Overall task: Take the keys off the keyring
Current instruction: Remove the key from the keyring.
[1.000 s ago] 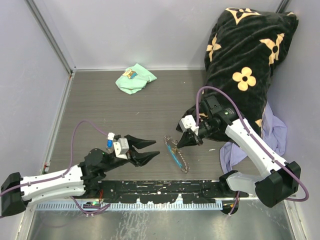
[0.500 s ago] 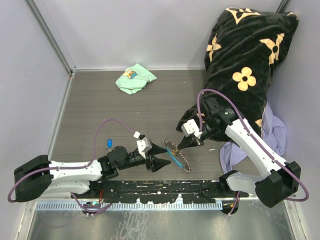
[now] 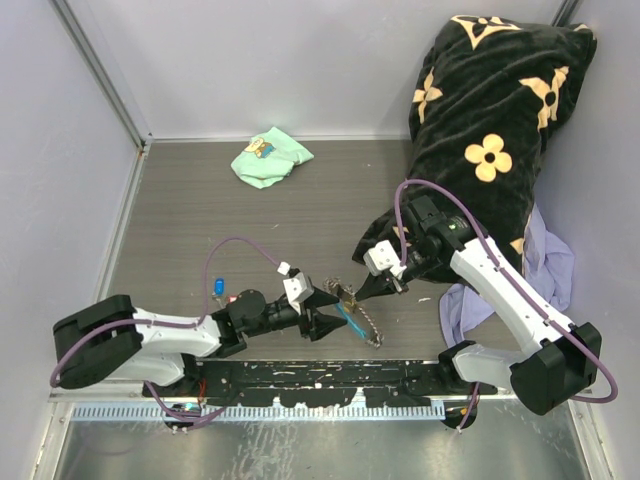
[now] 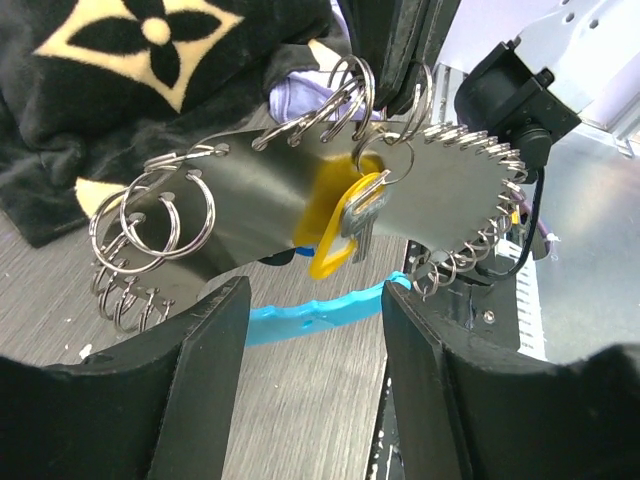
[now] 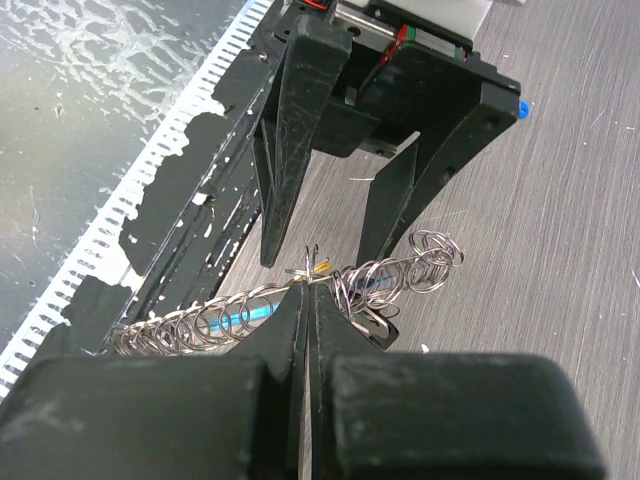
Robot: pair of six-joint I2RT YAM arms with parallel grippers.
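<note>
My fingers (image 4: 190,400) are black. The key (image 4: 362,222) has a yellow tag (image 4: 325,240); the keyring (image 5: 185,328) is silvery, its fob (image 4: 300,320) sky-blue. The blanket (image 3: 500,100) is black with tan flowers.

A yellow-tagged key (image 4: 350,225) hangs from the dangling keyring (image 3: 349,318).

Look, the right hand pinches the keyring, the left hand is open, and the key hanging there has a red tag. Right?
Not quite: the key hanging on the keyring has a yellow tag, not red, as the left wrist view shows. The right hand does pinch the keyring and the left hand is open.
</note>
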